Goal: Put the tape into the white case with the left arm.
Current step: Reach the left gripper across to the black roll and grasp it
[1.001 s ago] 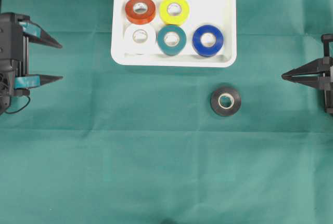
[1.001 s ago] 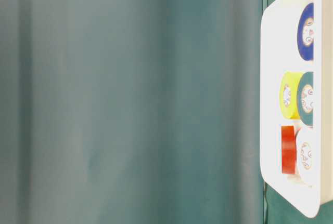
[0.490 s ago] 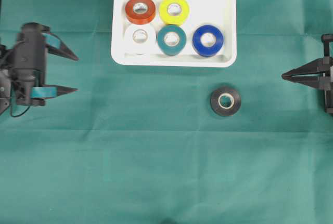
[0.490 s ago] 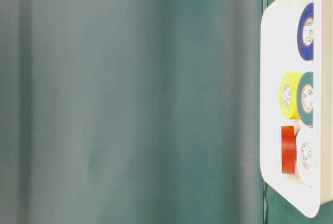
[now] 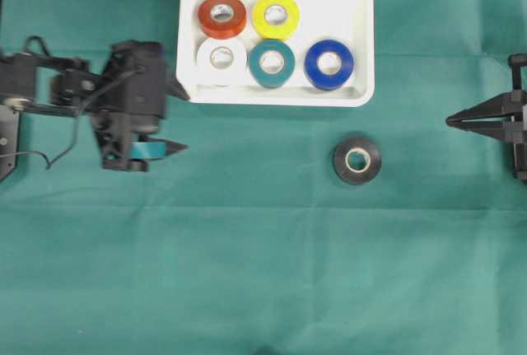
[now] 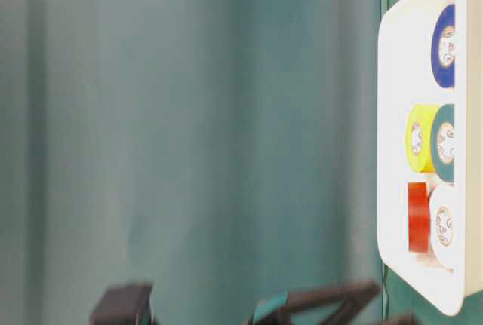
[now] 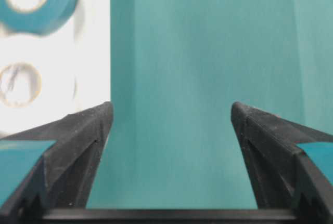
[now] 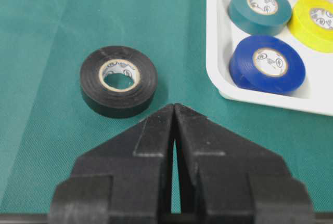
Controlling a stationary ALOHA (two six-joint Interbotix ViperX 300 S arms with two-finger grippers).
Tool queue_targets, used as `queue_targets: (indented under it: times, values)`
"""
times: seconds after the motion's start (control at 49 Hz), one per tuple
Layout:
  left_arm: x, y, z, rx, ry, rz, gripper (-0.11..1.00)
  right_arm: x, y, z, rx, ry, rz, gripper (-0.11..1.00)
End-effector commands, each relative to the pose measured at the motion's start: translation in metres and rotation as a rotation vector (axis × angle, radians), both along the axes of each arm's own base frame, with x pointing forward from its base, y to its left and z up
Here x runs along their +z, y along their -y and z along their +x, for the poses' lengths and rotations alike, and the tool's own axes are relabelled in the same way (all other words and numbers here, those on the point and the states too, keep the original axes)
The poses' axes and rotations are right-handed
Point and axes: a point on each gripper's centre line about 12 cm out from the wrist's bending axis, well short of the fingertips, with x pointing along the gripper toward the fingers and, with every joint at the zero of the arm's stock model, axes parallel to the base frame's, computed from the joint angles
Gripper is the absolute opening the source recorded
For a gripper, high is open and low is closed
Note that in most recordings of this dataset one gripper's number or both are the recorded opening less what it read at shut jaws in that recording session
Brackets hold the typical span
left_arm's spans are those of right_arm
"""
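Black roll of tape [image 5: 357, 161] lies flat on green cloth-covered surface [image 5: 247, 256], outside white shallow rectangular plastic case [image 5: 362, 42], just below its lower right corner. Left end effector [image 5: 177, 118], black with teal bands, fingers wide apart, empty, beside case's left edge, well apart from roll. Right end effector [image 5: 450, 121], plain black, fingers together, near roll's right side.

The left arm [image 5: 90, 100] reaches level across the table, its gripper [image 5: 177, 120] spread wide and empty just beside the left end of the white case [image 5: 362, 34]. The right gripper [image 5: 449, 121] rests with fingers pressed together, well apart from the case's right end.
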Motion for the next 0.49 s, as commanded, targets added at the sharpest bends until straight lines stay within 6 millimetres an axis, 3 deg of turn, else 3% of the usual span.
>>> queue_targets:
  times: [0.0, 0.47]
  values:
    - [0.011, 0.004, 0.022, -0.01, 0.034, -0.002, 0.92, 0.004, 0.0, 0.002, 0.0, 0.014, 0.0, -0.09]
    - [0.005, 0.009, 0.112, -0.03, 0.018, 0.0, 0.92, 0.003, 0.0, 0.002, 0.001, 0.018, 0.0, -0.09]
